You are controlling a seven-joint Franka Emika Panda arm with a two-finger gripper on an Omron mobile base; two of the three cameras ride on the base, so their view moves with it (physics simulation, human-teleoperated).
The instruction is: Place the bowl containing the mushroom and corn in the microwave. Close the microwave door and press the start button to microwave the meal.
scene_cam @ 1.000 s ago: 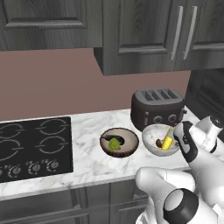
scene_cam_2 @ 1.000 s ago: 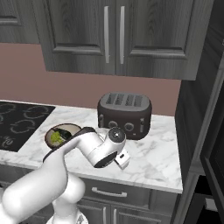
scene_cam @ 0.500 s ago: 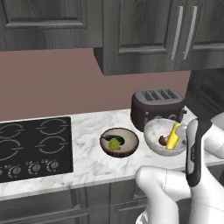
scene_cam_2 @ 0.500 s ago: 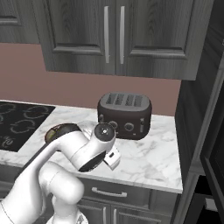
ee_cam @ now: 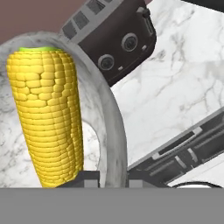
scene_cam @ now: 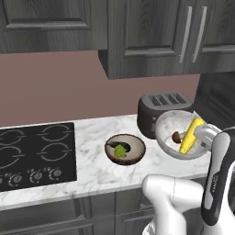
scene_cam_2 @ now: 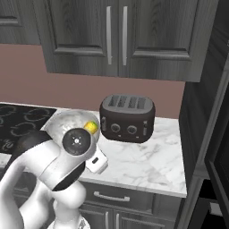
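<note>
Marble surface at mid-frame carries the brown bowl and toaster, while the end effector grips the rim of the bowl with corn and mushroom, lifted at centre right, so the carry step seems underway and next needs clearing the toaster toward the microwave.

speckled matt bowl, bumpy corn, veined marble counter.

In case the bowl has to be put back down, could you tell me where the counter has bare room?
The widest bare marble lies right of the toaster, up to the dark tall unit. Another patch sits between the cooktop and the brown bowl. It is crowded around the toaster, where the lifted bowl is.
</note>
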